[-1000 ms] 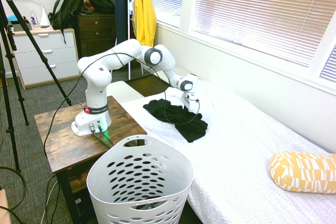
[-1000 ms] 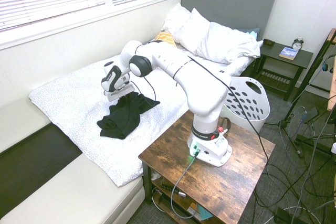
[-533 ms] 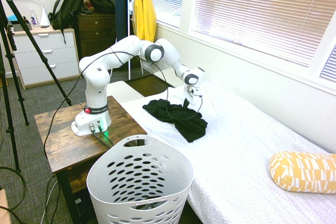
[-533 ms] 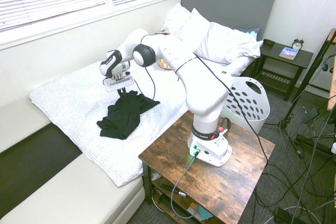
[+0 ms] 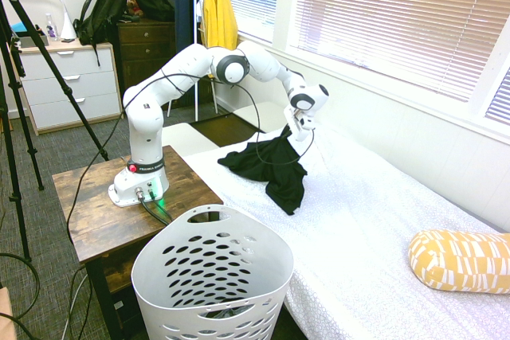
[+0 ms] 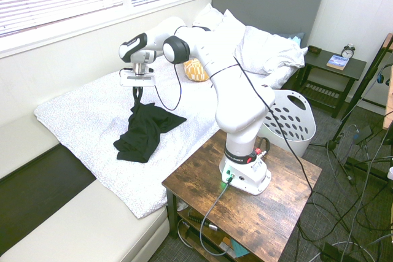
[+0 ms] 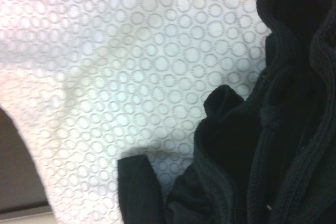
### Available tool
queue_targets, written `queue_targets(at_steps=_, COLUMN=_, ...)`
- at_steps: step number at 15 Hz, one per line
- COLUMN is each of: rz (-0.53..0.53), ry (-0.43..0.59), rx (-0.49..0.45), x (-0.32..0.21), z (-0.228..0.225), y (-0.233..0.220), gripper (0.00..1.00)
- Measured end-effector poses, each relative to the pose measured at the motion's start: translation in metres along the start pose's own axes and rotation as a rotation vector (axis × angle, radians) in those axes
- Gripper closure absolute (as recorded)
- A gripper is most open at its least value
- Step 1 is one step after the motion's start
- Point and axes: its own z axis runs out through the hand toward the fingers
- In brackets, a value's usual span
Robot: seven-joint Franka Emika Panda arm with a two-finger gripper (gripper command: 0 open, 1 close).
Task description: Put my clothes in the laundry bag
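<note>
A black garment (image 5: 271,166) is pinched at one bunched edge by the gripper (image 5: 301,130), fingers pressed together on the fabric. Its top is drawn up into a peak above the bed (image 5: 382,220); the rest is draped down and rests crumpled on the white circle-patterned bedspread, near the bed's edge. In the wrist view, dark folds are seen close up against that spread. The white laundry basket (image 5: 211,276), w/ oval holes in its walls, is stood on the floor beside the wooden side table (image 5: 92,212), well apart from the garment. Its inside is mostly hidden; contents can't be told. A yellow patterned pillow (image 5: 460,259) is seen further along the bed.
</note>
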Motion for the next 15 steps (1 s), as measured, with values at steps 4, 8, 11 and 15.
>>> queue_targets(at_steps=4, rz=-0.061, ry=-0.02, rx=0.047, x=-0.036, z=-0.072, y=0.001, gripper=1.0)
queue_targets(at_steps=8, rz=-0.103, ry=0.011, rx=0.074, x=-0.079, z=-0.171, y=0.026, gripper=1.0)
queue_targets(at_steps=11, rz=-0.147, ry=0.06, rx=0.0, x=-0.115, z=-0.234, y=0.065, gripper=1.0)
queue_targets(at_steps=15, rz=-0.185, ry=0.104, rx=-0.184, x=-0.147, z=-0.309, y=0.151, gripper=1.0)
